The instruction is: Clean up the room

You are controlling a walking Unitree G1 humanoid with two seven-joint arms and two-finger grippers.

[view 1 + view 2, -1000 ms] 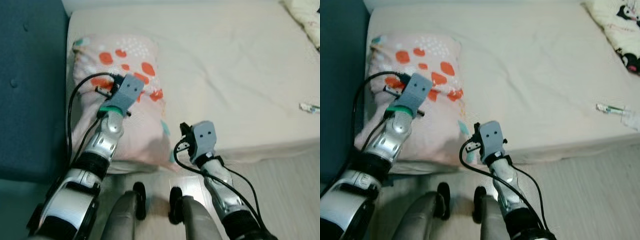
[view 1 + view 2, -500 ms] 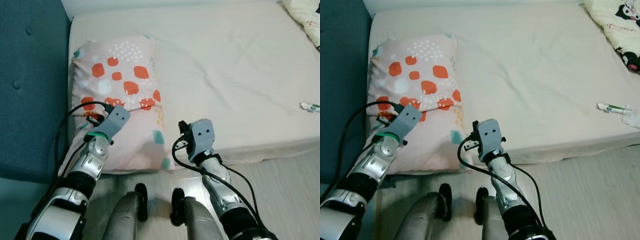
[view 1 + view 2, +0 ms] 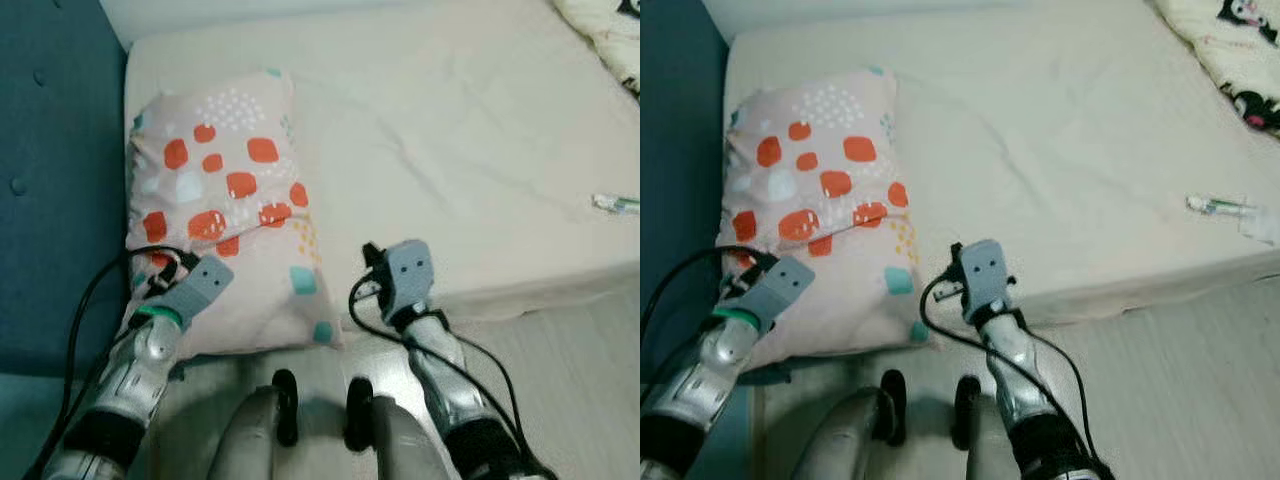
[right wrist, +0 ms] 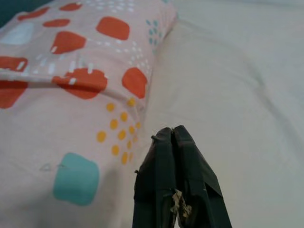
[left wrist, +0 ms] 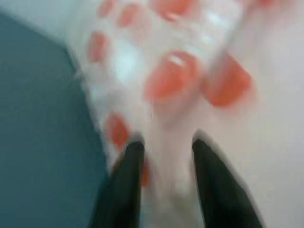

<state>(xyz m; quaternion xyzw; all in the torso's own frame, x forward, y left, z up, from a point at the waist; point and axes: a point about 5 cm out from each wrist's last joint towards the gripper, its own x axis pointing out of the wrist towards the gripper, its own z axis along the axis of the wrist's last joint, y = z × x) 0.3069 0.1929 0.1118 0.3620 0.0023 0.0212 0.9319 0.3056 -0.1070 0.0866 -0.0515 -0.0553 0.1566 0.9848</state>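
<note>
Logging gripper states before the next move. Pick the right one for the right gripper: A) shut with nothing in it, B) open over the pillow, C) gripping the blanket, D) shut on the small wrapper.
A: in the right wrist view, the right gripper has its two black fingers pressed together with nothing between them, beside the pillow on the bed.

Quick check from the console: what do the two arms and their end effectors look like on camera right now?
Both arms are silver metal with black joint sections. The left arm has a green band below a grey boxy wrist housing and a looping black cable. The right arm carries the same grey housing with two small dark dots and black cables. The left end effector and the right end effector each have two long, tapering black fingers.
</note>
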